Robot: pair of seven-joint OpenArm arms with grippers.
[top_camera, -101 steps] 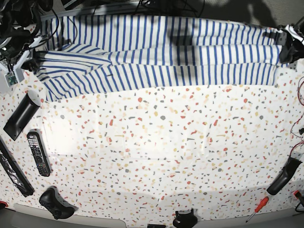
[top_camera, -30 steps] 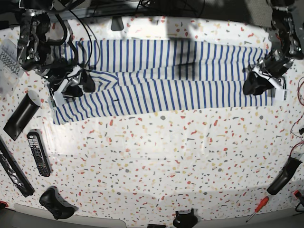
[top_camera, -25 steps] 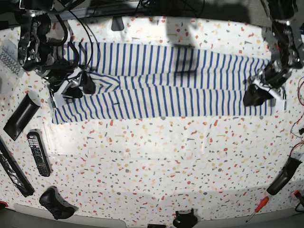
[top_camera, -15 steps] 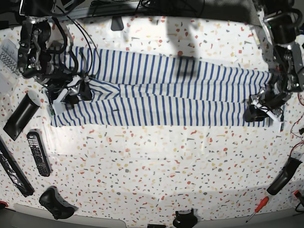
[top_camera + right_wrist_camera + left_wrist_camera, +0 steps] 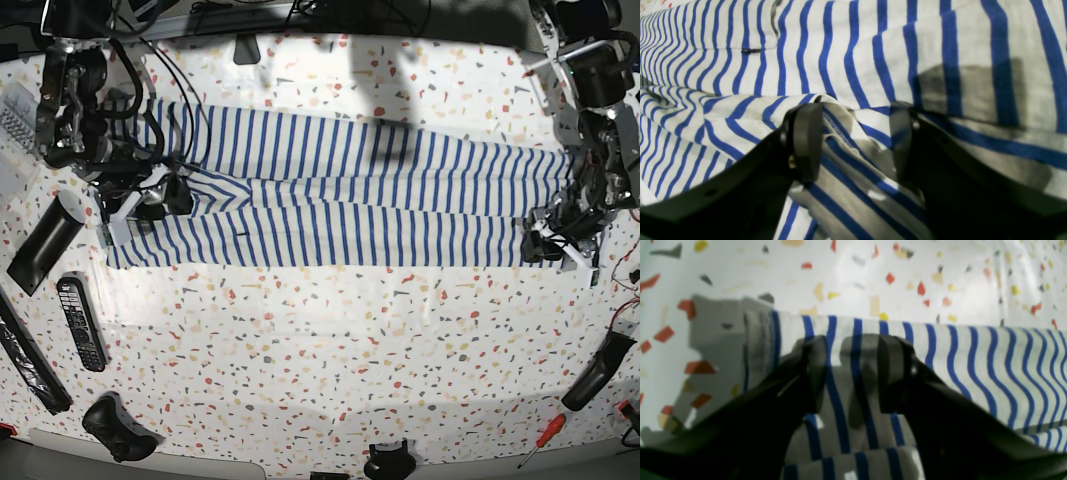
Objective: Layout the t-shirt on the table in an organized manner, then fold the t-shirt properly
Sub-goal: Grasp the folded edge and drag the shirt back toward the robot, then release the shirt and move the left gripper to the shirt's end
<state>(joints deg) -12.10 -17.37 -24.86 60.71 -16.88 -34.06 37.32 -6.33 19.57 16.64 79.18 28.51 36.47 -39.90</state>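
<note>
Neither arm holds: cloth lies loose on the table
Left gripper [image 5: 851,373]: jaws part-open, above t-shirt [image 5: 340,190] hem
Right gripper [image 5: 857,140]: jaws part-open, over a fold
T-shirt: long axis across table [image 5: 330,350], far half

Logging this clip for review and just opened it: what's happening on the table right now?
Two robot arms are handling a white cloth t-shirt with thin blue stripes, folded into a long band across the speckled white terrazzo-pattern table. The left claw sits at one end of the band, and the wrist view shows striped cloth between its fingers. The right claw is at the other end, astride a bunched fold. The band lies nearly flat.
</note>
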